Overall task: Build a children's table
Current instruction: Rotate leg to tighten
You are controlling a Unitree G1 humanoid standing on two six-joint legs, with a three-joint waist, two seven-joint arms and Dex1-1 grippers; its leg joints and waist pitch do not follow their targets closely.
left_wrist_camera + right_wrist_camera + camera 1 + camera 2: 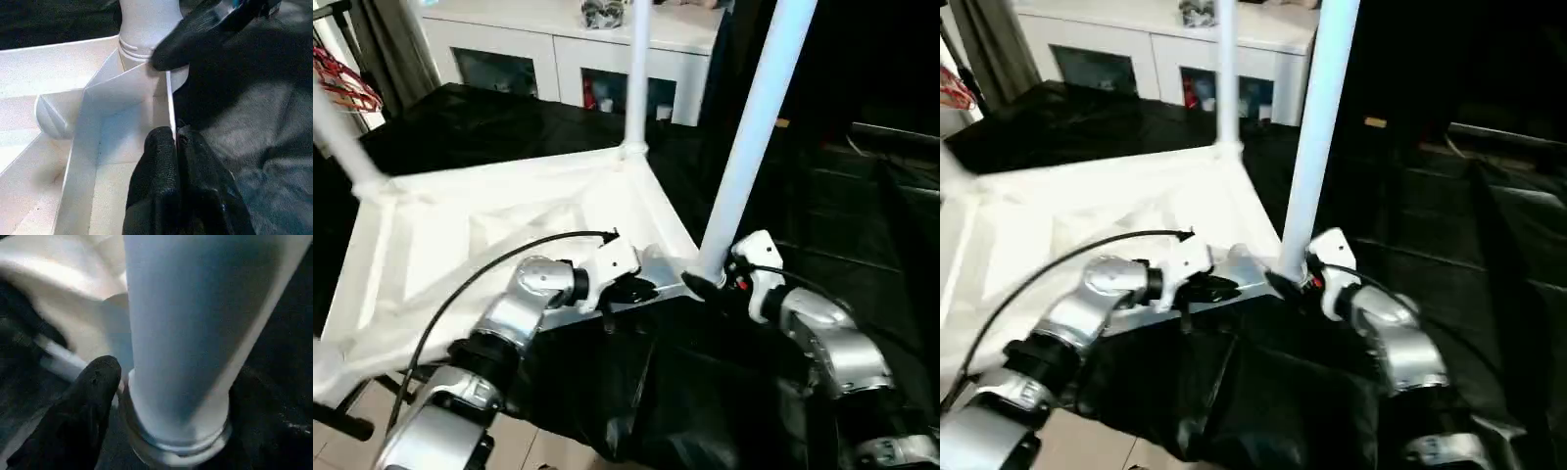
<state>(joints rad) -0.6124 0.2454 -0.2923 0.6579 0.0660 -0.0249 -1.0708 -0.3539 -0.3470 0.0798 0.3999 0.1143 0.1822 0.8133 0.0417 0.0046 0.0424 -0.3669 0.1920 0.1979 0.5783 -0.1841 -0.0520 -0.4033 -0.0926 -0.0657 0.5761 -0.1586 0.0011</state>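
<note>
We find the children's table [499, 245] lying upside down on a black cloth [862, 294], its ribbed underside facing up, and we place everything else relative to it. Three legs stand upright from its corner sockets: one leg [752, 137] at the corner nearest our right arm, a second leg [634, 73] at the far corner, and a third leg [337, 137] at the far corner on our left side.

Our left gripper [173, 147] is at the near edge of the table, just beside the near right corner. The left wrist view shows its two black fingers [156, 181] closed on the thin upright rim of the table, one finger on each side of the rim.

Our right gripper [710, 286] is at the base of the near right leg, where the leg enters its socket [176, 445]. The right wrist view shows one black finger [83, 406] touching the socket collar beside the leg; the other side is too dark to read. We cannot tell whether this gripper is clamped on the leg or merely set around it.

Beyond the far side of the table stands a white cabinet [568, 49] with glass doors.
</note>
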